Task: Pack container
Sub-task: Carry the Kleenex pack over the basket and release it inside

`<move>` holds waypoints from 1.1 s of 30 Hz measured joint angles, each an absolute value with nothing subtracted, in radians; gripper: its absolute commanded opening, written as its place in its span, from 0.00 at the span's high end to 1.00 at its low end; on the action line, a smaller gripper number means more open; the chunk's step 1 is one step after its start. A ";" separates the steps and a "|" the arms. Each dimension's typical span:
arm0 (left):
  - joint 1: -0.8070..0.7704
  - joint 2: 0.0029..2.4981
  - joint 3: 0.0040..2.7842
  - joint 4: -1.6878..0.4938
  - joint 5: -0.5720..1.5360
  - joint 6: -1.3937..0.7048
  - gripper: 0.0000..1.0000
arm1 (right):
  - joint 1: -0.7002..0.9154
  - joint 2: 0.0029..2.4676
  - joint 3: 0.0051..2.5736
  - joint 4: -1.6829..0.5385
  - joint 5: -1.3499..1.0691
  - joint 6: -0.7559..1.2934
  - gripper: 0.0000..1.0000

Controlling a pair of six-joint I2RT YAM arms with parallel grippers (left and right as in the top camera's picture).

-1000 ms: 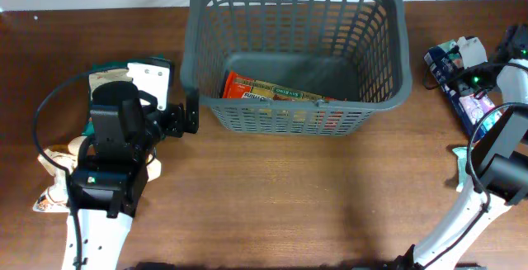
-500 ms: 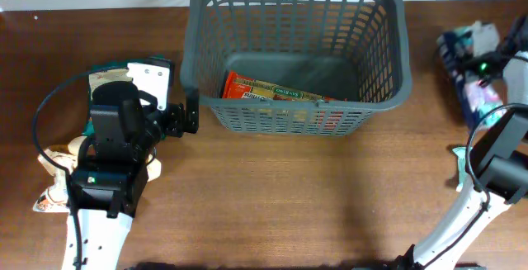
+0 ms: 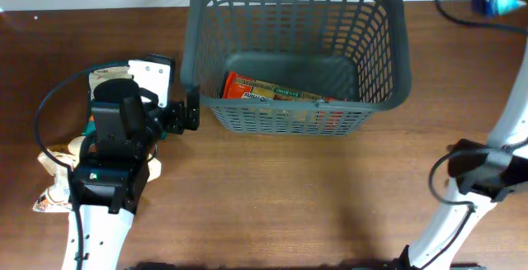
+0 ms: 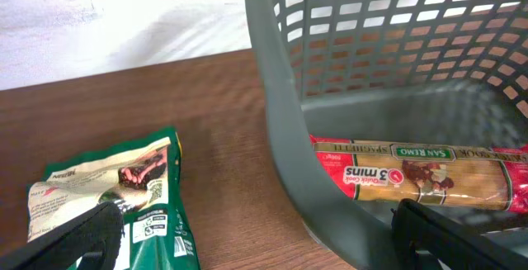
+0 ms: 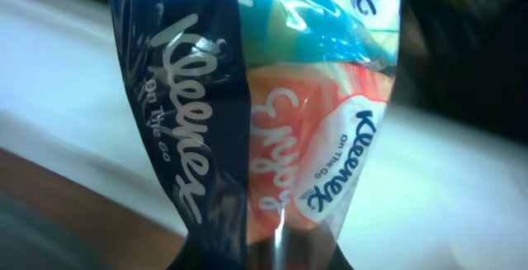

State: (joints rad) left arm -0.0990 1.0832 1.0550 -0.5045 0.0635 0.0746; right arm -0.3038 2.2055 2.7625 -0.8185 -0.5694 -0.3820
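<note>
Now the right claw [image 5: 260, 260] pinches a blue-and-orange plastic tissue pack [image 5: 272, 97] by one end, so it could slip before the grey slotted basket [image 3: 399, 55].

Matt grey plastic container [image 3: 280, 105], wood-grain table [image 3: 289, 196], glossy film tissue pack [image 5: 272, 121], shiny pasta packet [image 4: 412, 175]

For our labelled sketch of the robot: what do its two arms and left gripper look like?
Each arm has a white lower link and black, blocky joint housings. The left arm trails a looping black cable. The right arm has a black cable loop too. The left gripper is black, with black fingers.
</note>
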 measured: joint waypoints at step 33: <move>-0.099 1.084 1.055 -0.504 0.064 0.075 0.01 | 0.205 2.165 2.794 -1.290 -0.375 -0.539 0.01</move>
State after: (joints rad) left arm -0.0990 1.0840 1.0550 -0.5037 0.0635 0.0746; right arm 0.2047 2.1647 2.7937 -1.2903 -0.3752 -0.5392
